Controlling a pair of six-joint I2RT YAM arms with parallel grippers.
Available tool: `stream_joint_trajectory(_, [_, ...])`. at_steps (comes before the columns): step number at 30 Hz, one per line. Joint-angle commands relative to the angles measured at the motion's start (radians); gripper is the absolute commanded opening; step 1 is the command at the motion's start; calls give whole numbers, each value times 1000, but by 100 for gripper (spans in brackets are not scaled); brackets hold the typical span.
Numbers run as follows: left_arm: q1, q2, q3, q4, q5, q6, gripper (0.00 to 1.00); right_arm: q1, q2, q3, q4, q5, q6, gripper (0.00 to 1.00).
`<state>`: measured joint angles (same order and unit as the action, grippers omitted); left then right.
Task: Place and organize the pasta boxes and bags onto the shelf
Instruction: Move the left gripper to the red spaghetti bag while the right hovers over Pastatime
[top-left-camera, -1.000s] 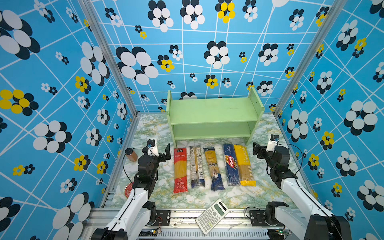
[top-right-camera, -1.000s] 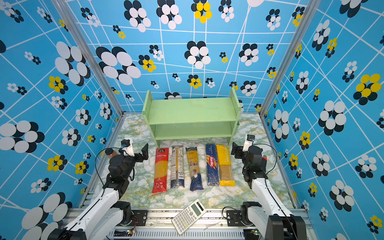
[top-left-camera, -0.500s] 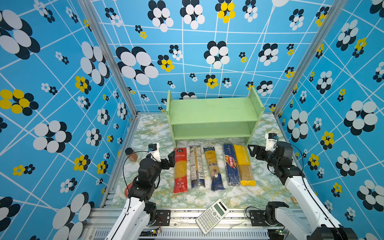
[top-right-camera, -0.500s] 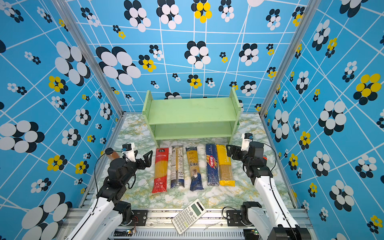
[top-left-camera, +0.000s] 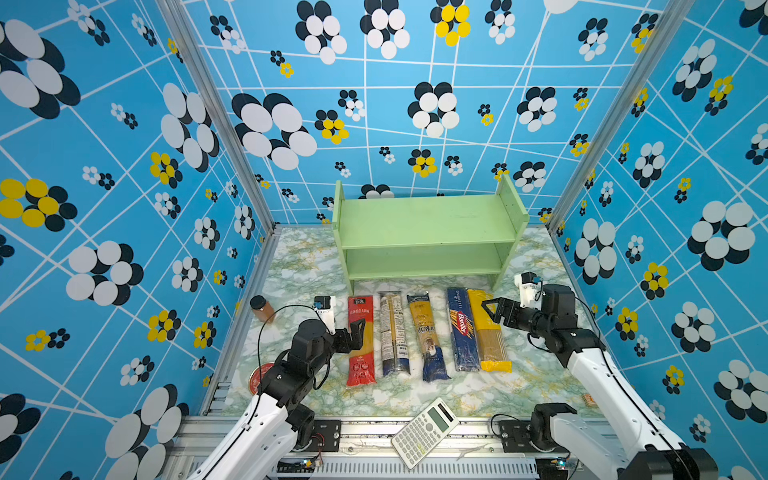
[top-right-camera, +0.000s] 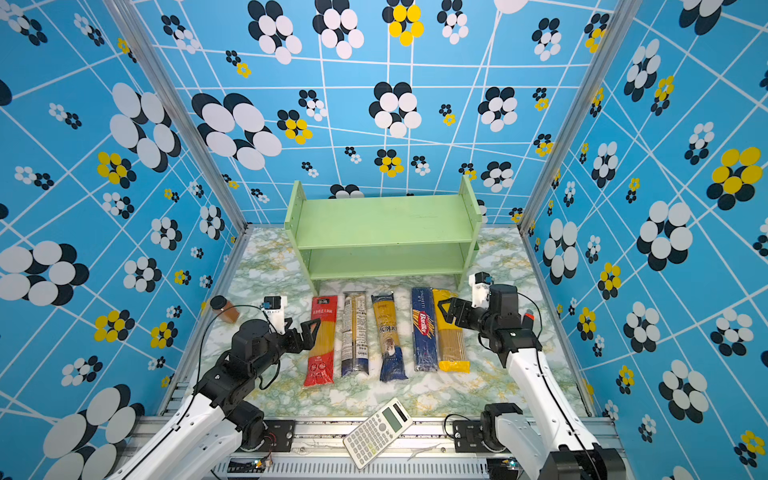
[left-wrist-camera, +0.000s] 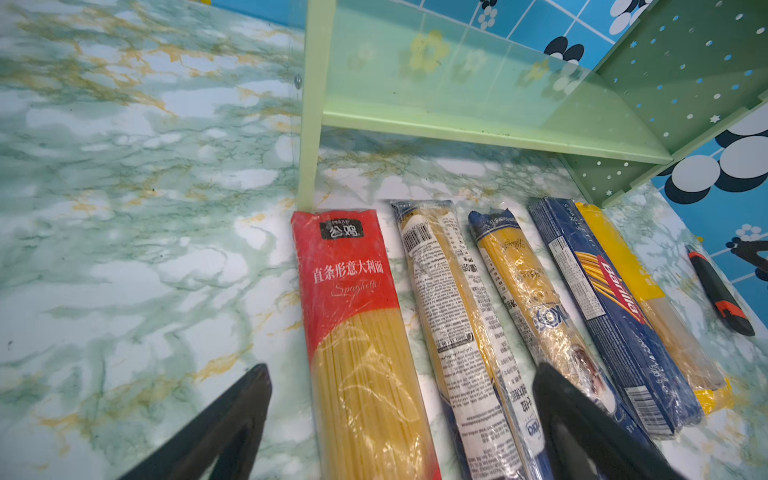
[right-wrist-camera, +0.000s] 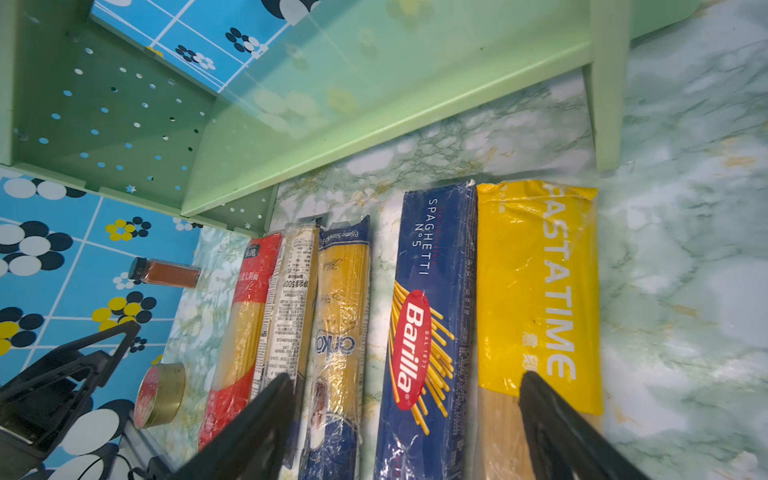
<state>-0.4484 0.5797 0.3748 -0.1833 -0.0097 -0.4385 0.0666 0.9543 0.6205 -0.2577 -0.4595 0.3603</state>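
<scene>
Pasta packs (top-left-camera: 428, 336) lie midway on the tabletop (top-left-camera: 299, 266) before the shelf (top-left-camera: 428, 220). Left claw (top-left-camera: 358, 330) and right claw (top-left-camera: 490, 311) gape empty; each should straddle its nearest pack squarely, mid-length.

Bright even light, soft shadows, glare on yellow bag (right-wrist-camera: 536, 249), wide-angle bending at edges, slight wrist-view blur.

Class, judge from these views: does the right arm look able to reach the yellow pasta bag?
Probably yes. The open right gripper hovers over the yellow bag, the outermost pack on that arm's side, with bare table beyond and nothing on top.
</scene>
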Motion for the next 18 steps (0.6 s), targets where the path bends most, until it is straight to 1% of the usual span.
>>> stream_joint_trajectory(1, [-29,-25,26,-105,-17,-81,99,30,0,44,-41,-34,22,86])
stream_joint_trajectory(3, [-42,-37,30,-143,-28,-106,99,41,0,60,-61,-34,21,86])
stream_joint_trajectory(4, [-47,-40,33,-160,-33,-119,99,78,2,66,-73,-32,22,86])
stream_joint_trajectory(5, [-52,-42,35,-177,-36,-133,99,94,5,76,-86,-21,21,86])
stream_joint_trajectory(9, [-79,-30,51,-232,-53,-189,99,158,19,116,-156,52,9,85])
stream_joint_trajectory(12, [-116,-1,71,-277,-84,-206,99,196,34,142,-205,105,-1,85])
stream_joint_trajectory(18, [-199,83,104,-333,-147,-236,99,236,62,156,-233,138,2,85])
